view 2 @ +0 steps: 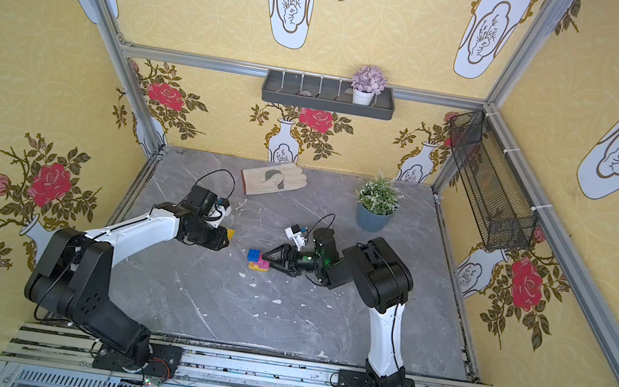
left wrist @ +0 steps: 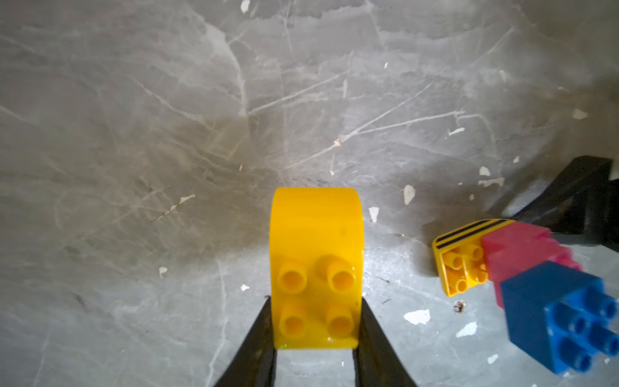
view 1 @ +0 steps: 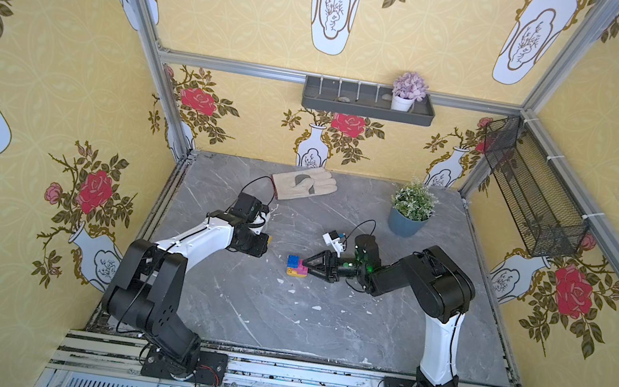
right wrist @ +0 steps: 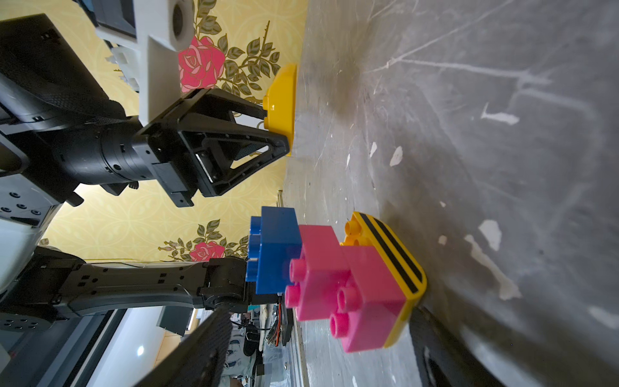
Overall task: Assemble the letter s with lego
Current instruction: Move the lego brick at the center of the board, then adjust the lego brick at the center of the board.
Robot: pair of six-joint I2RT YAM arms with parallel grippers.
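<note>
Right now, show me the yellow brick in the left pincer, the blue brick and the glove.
yellow brick [left wrist: 316, 234]: left wrist view, on its smooth curved face beyond the studs.
blue brick [view 1: 293, 261]: in a top view, on its studded face.
glove [view 1: 291, 189]: in a top view, on its palm.

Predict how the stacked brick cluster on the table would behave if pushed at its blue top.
The brick cluster would likely move as one stiff piece, since its bricks look pressed together. The blue brick sits offset from the yellow base, so it may tip rather than slide.
</note>
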